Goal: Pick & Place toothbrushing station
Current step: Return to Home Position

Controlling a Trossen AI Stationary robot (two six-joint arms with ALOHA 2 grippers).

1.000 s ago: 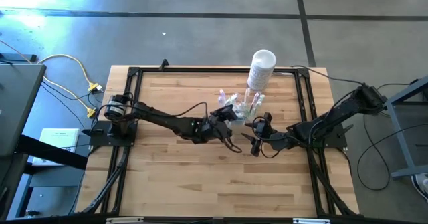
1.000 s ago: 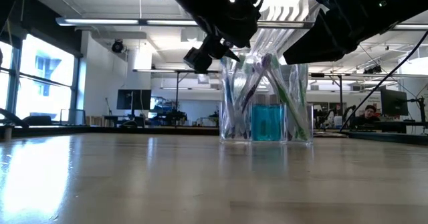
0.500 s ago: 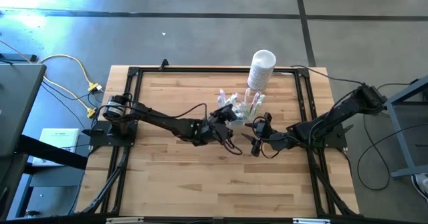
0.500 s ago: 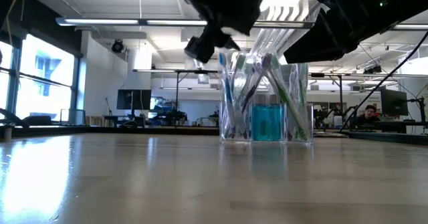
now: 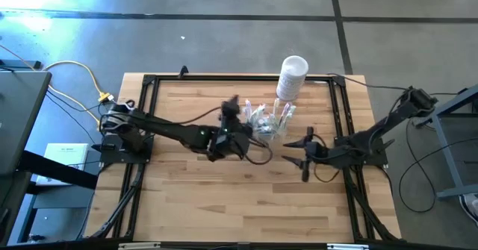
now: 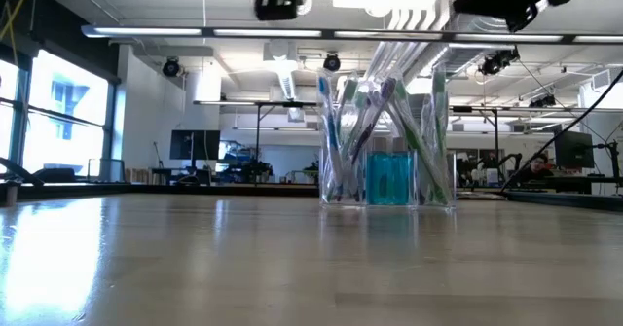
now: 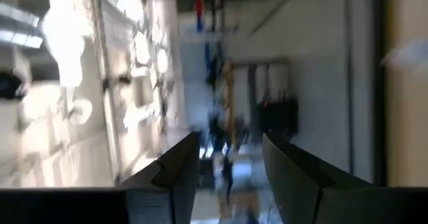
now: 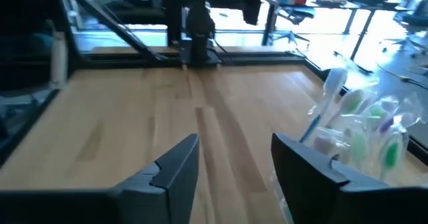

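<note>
The toothbrushing station (image 5: 269, 120) is a clear holder with several toothbrushes and a blue insert. It stands upright on its base at the table's middle, far half, and shows in the low view (image 6: 384, 156) and the right wrist view (image 8: 354, 130). My left gripper (image 5: 233, 110) hovers open just left of the station, raised above it, with nothing between its fingers (image 7: 231, 157). My right gripper (image 5: 297, 151) is open to the near right of the station, clear of it (image 8: 234, 157).
A white cylindrical container (image 5: 293, 76) stands at the far edge just behind the station. A black frame (image 5: 149, 82) runs around the wooden table. Bare wood lies on the near half of the table (image 5: 239, 205).
My left gripper has risen from beside the station, moved toward the table's left and far side, and rolled. My right gripper has drawn back toward the table's right edge and risen a little. The station has stayed standing where it was.
</note>
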